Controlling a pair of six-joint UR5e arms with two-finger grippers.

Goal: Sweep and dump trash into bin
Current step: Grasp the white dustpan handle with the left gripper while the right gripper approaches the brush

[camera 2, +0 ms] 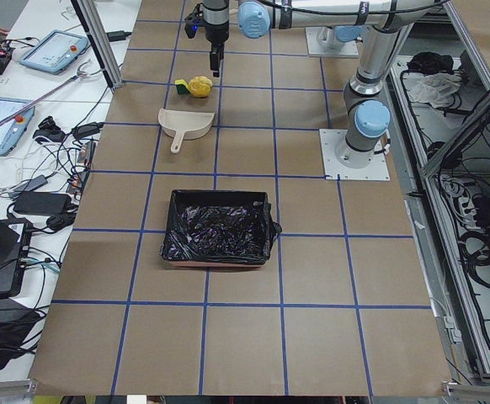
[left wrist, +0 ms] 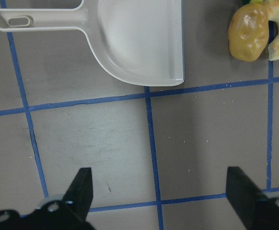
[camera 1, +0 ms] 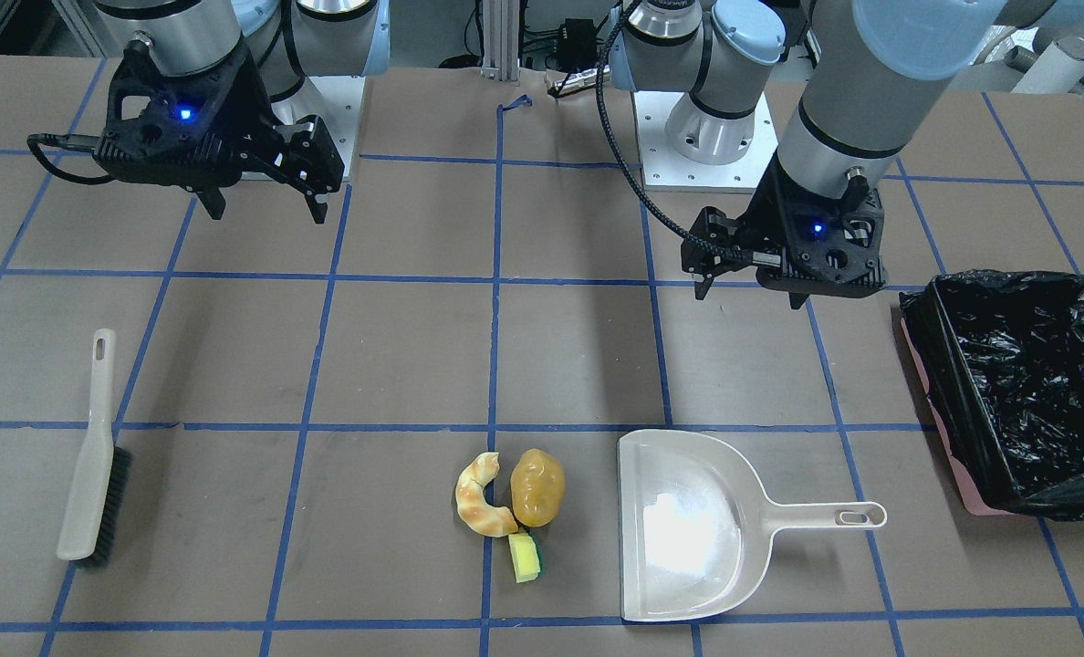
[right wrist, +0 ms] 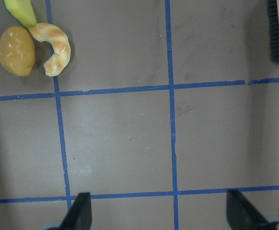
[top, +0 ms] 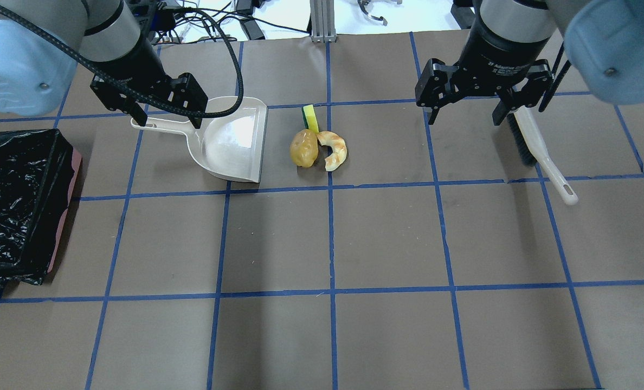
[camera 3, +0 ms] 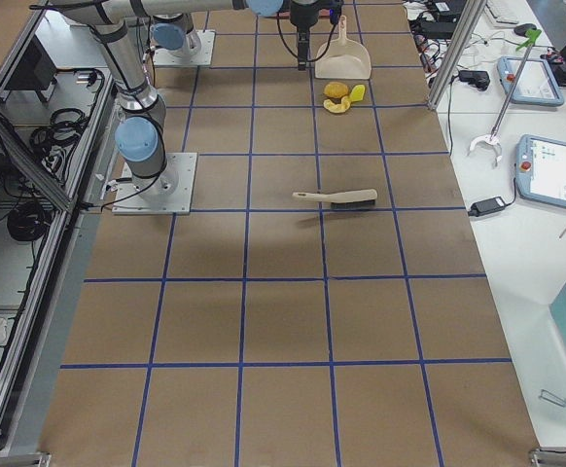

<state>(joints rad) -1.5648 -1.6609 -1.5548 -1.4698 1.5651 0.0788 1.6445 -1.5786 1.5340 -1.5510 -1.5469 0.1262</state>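
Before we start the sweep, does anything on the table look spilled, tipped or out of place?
Nothing stands out. The trash sits in one cluster beside the dustpan, the brush lies flat, and the bin stands upright, lined.

We record one desk [top: 387, 238], brown-covered, ruled into squares by blue tape lines [top: 331, 244]. Several aluminium posts stand at its edge. A white side bench [camera 3: 546, 263] carries a tablet-like pendant [camera 3: 548, 170]. Cable bundles [camera 2: 481, 236] lie along the opposite side. The lighting is even and bright.

The brown, blue-gridded table [top: 387, 238] bears the bin [top: 63, 216] at left; dustpan [top: 230, 143], trash cluster [top: 304, 148] and brush [top: 541, 154] lie along its far side.
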